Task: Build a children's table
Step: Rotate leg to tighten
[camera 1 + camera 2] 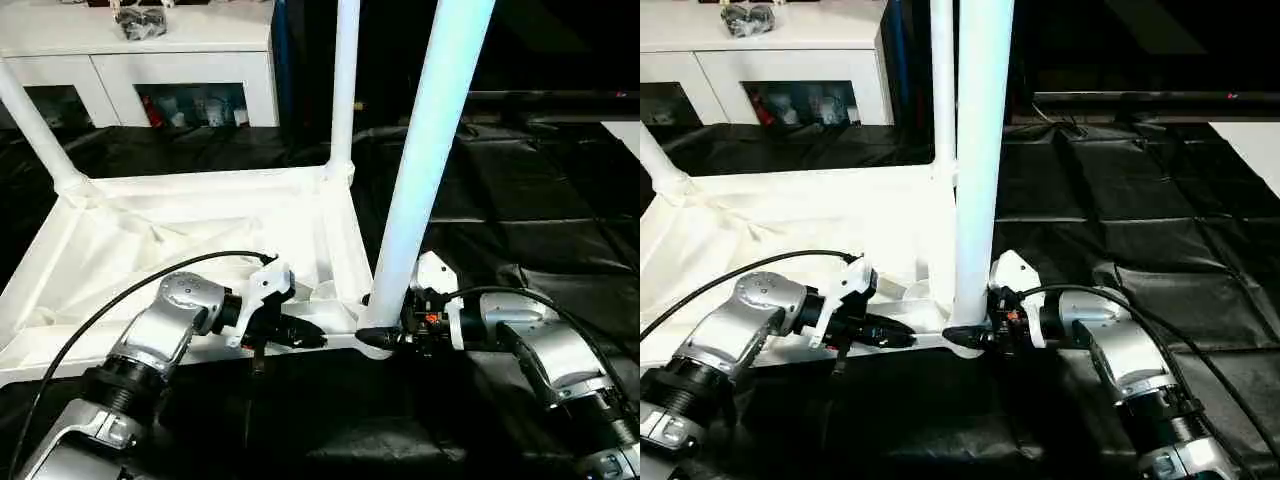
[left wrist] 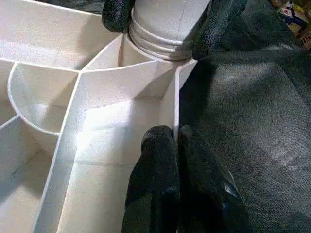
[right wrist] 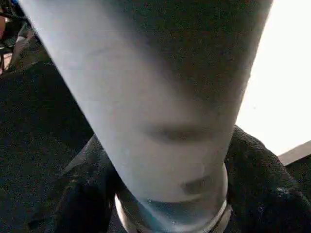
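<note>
3 white legs stand up from the overturned tabletop [image 1: 200,240], which lies ribbed side up on black floor mats [image 1: 540,190] ahead of me. I see 1 leg [image 1: 30,120] leaning out of the far left corner, 1 leg [image 1: 345,90] upright at the far right corner, and the thick near leg [image 1: 430,150] rising from the near right corner socket [image 2: 160,39].

My right gripper [image 1: 385,335] comes in level from the right at the very base of that near leg, with its black fingers [image 2: 216,26] set on either side of the ribbed collar where the leg meets the socket. From the right wrist view the leg runs straight up between those jaws, and I read them as clamped around the leg's foot.

My left gripper [image 1: 305,335] reaches in level from the left, along the near edge of the tabletop just beside the same corner. Its jaws are together, pinching the thin upright side wall [image 2: 176,107] of the tabletop between the 2 fingertips [image 2: 158,145], one inside the rim and one outside.

Beyond the tabletop, against the back, I can make out a white cabinet [image 1: 180,60] with glass doors and a small dark bundle [image 1: 140,22] on top; I cannot tell what the bundle is.
</note>
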{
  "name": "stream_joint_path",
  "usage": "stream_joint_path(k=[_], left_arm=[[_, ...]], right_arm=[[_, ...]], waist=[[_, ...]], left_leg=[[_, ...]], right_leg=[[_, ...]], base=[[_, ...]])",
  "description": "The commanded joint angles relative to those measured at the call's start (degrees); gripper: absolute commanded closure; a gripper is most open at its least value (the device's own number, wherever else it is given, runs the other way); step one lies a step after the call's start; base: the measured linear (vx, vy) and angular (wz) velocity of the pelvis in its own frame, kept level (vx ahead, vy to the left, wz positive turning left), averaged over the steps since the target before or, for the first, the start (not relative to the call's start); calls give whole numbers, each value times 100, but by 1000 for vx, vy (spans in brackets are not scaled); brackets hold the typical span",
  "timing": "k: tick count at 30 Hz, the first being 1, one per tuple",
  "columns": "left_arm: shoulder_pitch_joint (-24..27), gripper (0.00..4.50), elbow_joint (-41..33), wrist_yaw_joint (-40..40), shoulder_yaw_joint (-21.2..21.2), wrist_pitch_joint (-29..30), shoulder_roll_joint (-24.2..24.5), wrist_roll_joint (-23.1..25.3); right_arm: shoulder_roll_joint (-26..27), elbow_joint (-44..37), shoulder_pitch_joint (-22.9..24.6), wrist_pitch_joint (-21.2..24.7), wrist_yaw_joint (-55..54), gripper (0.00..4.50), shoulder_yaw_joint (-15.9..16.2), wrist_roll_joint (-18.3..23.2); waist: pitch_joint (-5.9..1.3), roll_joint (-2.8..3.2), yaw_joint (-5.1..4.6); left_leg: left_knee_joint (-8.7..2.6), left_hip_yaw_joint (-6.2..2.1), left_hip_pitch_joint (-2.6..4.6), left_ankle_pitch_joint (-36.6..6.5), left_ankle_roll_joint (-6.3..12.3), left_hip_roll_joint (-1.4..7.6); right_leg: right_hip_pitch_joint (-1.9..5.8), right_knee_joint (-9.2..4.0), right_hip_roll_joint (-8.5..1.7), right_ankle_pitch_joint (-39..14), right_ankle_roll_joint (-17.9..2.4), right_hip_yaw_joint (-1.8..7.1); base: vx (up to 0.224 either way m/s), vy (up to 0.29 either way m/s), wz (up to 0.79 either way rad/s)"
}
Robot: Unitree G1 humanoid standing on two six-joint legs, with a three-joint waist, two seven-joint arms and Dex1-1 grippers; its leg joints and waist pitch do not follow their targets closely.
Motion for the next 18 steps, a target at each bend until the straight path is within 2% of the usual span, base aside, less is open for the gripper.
stream_joint_path(k=[1, 6, 9, 10, 12, 16, 17, 18], left_arm=[[-44, 450, -279, -38, 90, -25, -107, -229], [-95, 450, -121, 417, 182, -77, -289, -155], [-254, 450, 170, 1091, 281, -131, -592, -2], [-309, 450, 264, 1322, 305, -118, -697, 57], [-454, 450, 479, 1870, 313, -69, -952, 223], [-684, 450, 770, 2730, 363, 34, -1363, 411], [-793, 450, 893, 3108, 400, 133, -1585, 474], [-809, 450, 913, 3161, 408, 148, -1620, 486]], right_arm=[[66, -160, 114, 114, 199, 186, 230, 37], [303, 24, 127, 246, -257, 186, 110, 31], [647, 484, -2, 255, -1125, 186, 5, -251], [757, 630, -41, 241, -1404, 186, -23, -351], [1093, 964, -160, 333, -2086, 186, -149, -490], [1540, 1265, -328, 528, -2790, 186, -187, -642], [1738, 1479, -477, 620, -3188, 186, -200, -753], [1768, 1517, -502, 630, -3251, 186, -205, -772]], waist=[[-328, -56, -3], [-315, -55, -15], [-307, -64, -48], [-288, -58, -70], [-292, -67, -94], [-301, -64, -137], [-297, -54, -168], [-299, -56, -170]], left_leg=[[-380, -79, 59, -938, 349, 214], [-394, -84, 65, -1033, 278, 211], [-403, -95, 74, -1170, 165, 192], [-406, -82, 76, -1187, 121, 184], [-414, -105, 85, -1310, 31, 168], [-420, -113, 89, -1337, 22, 168], [-421, -108, 84, -1340, 10, 162], [-423, -113, 86, -1340, 5, 159]], right_leg=[[276, -403, -328, -860, -1403, 214], [265, -428, -328, -1085, -1346, 220], [265, -470, -339, -1460, -1244, 215], [234, -488, -328, -1559, -1212, 222], [248, -511, -336, -1920, -1091, 210], [244, -530, -325, -1896, -1014, 215], [234, -521, -316, -1845, -1043, 216], [240, -526, -318, -1855, -1049, 211]], base=[[0, 0, 0], [0, 0, 0], [0, 0, 0], [0, 0, 0], [0, 0, 0], [0, 0, 0], [0, 0, 0], [0, 0, 0]])
